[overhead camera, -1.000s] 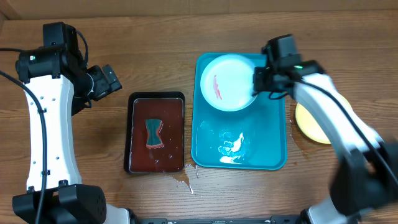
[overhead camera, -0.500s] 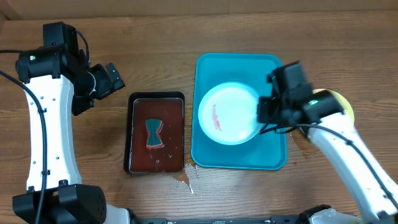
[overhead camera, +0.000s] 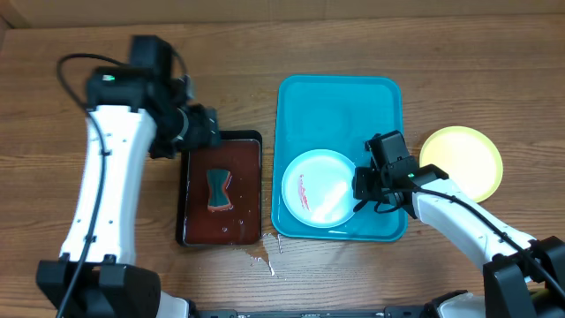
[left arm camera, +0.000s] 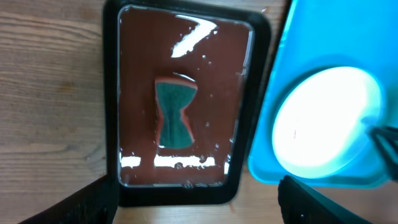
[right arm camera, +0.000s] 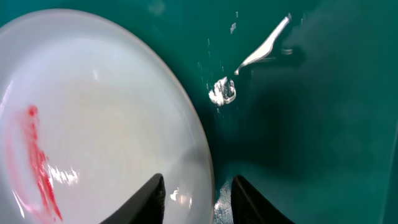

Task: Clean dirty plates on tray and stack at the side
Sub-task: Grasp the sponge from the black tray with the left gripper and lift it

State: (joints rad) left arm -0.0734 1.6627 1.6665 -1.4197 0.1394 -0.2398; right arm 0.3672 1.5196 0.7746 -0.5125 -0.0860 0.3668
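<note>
Brown wood-grain tabletop (overhead camera: 494, 79). Right gripper (overhead camera: 360, 187): jaws just slackened and parted astride the rim of the white plate (overhead camera: 318, 190), no longer pinching it. Plate: brought from the far end of the turquoise tray (overhead camera: 340, 106) to its near edge; flat, face up; round, no long axis; red streak runs far-to-near; uncleaned. Left gripper (overhead camera: 207, 132): spread, newly swung over the sponge (overhead camera: 218, 188) in the black tray (overhead camera: 187, 146). Scrubbing likely next.

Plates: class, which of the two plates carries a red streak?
The white plate lying in the blue tray; the yellow plate on the bare table shows no streak.
</note>
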